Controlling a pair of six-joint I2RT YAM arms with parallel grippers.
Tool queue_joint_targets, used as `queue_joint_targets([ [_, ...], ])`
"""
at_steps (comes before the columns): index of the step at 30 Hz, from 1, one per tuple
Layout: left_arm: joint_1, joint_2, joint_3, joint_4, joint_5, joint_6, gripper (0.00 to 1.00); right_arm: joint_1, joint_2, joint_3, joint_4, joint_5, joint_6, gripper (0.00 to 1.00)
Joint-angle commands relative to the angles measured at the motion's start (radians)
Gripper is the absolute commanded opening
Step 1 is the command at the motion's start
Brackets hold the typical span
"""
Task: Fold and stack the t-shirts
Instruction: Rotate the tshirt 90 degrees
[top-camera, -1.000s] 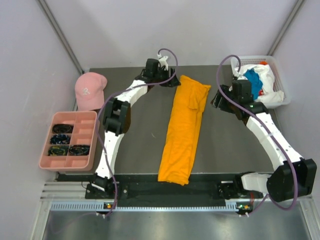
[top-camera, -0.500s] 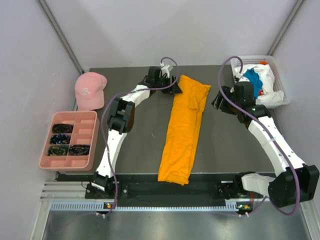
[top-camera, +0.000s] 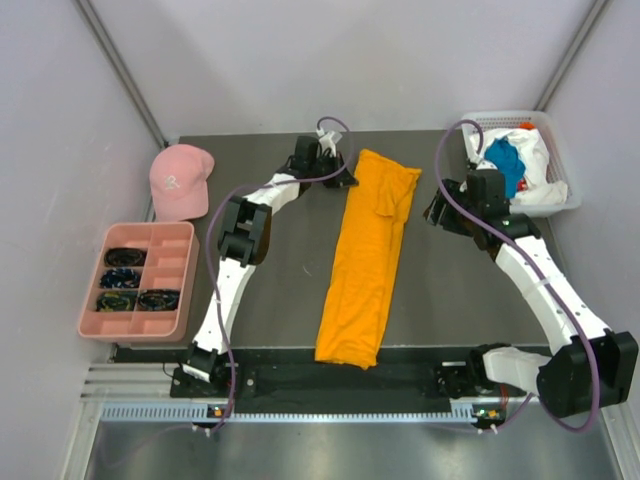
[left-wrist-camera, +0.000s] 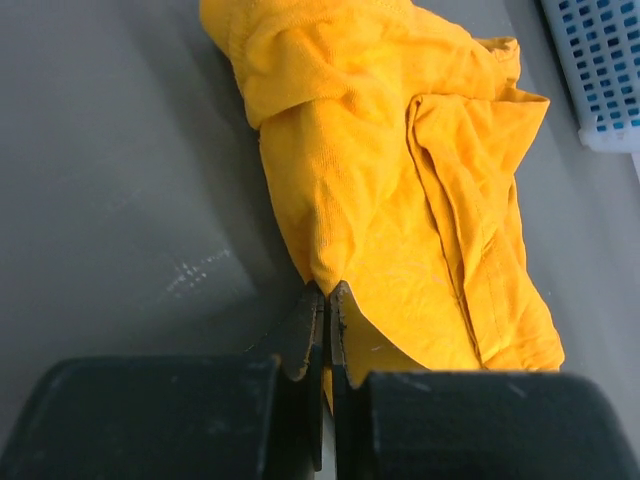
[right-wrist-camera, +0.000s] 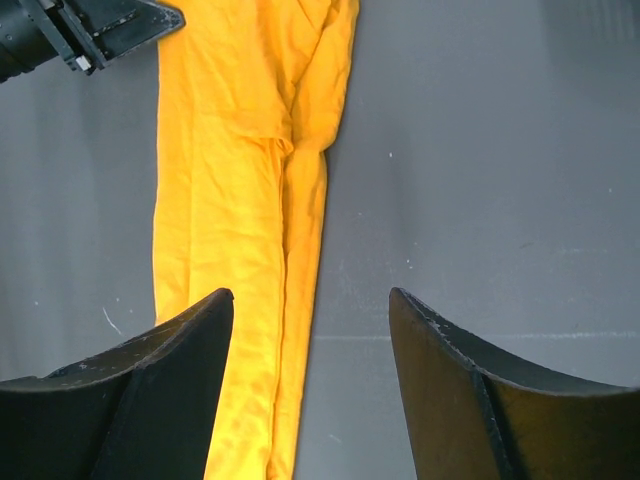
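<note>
Top external view: orange-yellow t-shirt (top-camera: 365, 260), folded into a long strip, is lying down the middle of the table (top-camera: 290, 300), far edge toward near edge. Left gripper (left-wrist-camera: 325, 300): jaws are pinching shut on its far left edge. Right gripper (right-wrist-camera: 310, 300): jaws are standing wide, holding nothing, hovering right of it. Cloth is looking soft, light, limp; far corners are likely offering the best hold. Teal t-shirt (top-camera: 505, 160) and white t-shirt (top-camera: 535, 150) are sitting in the basket (top-camera: 572, 195) at the far right corner.
</note>
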Motion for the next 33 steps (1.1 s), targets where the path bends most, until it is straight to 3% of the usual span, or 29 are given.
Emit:
queue_joint_targets([
  [1, 0.032, 0.042, 0.026, 0.079, -0.061, -0.046, 0.0, 0.012, -0.026, -0.009, 0.021, 0.007, -0.006, 0.64],
  [12, 0.104, 0.053, -0.001, 0.13, -0.256, -0.157, 0.0, 0.012, -0.017, -0.022, 0.024, 0.007, -0.003, 0.64],
  [22, 0.152, 0.062, -0.003, 0.147, -0.326, -0.213, 0.0, 0.011, -0.011, -0.027, 0.027, 0.01, -0.004, 0.64],
  [26, 0.157, 0.073, -0.003, 0.176, -0.291, -0.229, 0.0, 0.011, -0.003, -0.022, 0.027, 0.007, -0.004, 0.64],
  [27, 0.155, 0.071, -0.007, 0.185, -0.287, -0.23, 0.04, 0.011, -0.002, -0.024, 0.028, 0.007, -0.004, 0.64],
  [28, 0.157, 0.071, -0.01, 0.187, -0.282, -0.233, 0.15, 0.012, 0.0, -0.022, 0.03, 0.006, -0.003, 0.64],
  [29, 0.157, 0.07, -0.01, 0.19, -0.277, -0.232, 0.5, 0.012, 0.001, -0.022, 0.032, 0.004, -0.004, 0.64],
  [32, 0.155, 0.062, -0.02, 0.19, -0.27, -0.226, 0.97, 0.014, 0.006, -0.022, 0.036, 0.001, -0.003, 0.64],
  [33, 0.155, 0.056, -0.03, 0.187, -0.273, -0.223, 0.99, 0.012, 0.008, -0.022, 0.039, 0.003, -0.001, 0.64],
])
